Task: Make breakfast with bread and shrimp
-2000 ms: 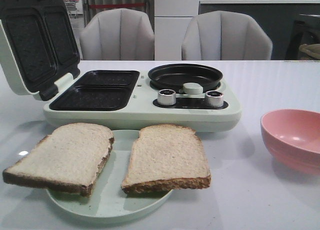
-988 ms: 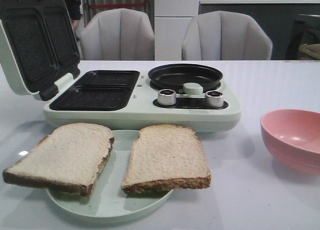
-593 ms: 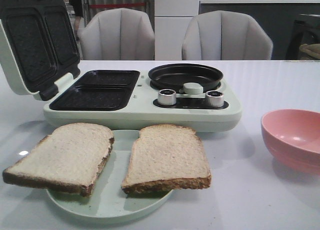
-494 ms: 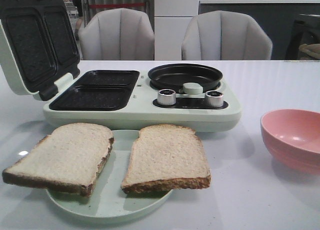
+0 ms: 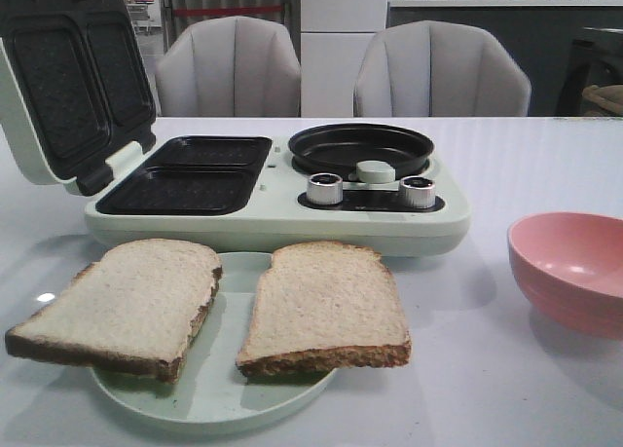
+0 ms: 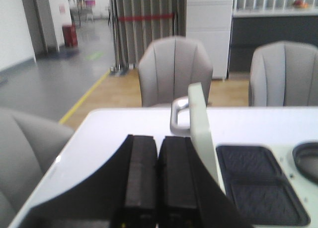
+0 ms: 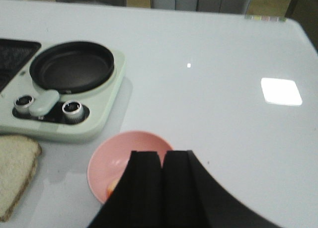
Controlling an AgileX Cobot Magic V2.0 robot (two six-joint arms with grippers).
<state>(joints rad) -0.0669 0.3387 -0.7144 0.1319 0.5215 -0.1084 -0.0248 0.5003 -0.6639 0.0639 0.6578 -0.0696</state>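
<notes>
Two slices of bread point(image 5: 224, 306) side by side on a pale green plate point(image 5: 209, 393), just in front of the open sandwich maker point(image 5: 263, 189); a glimpse of orange shrimp point(image 7: 112, 188) in the pink bowl point(image 7: 112, 161), mostly hidden behind the right gripper point(image 7: 161, 163). Both pincers pressed together and empty, the left gripper point(image 6: 158, 153) raised beside the upright lid point(image 6: 201, 133). Risk ahead: overhanging bread dragging off the plate edge or tearing under a pinch, small curled shrimp slipping from a narrow grip.

Left tool point(image 6: 158, 173) and right tool point(image 7: 162, 183) both closed, empty.
</notes>
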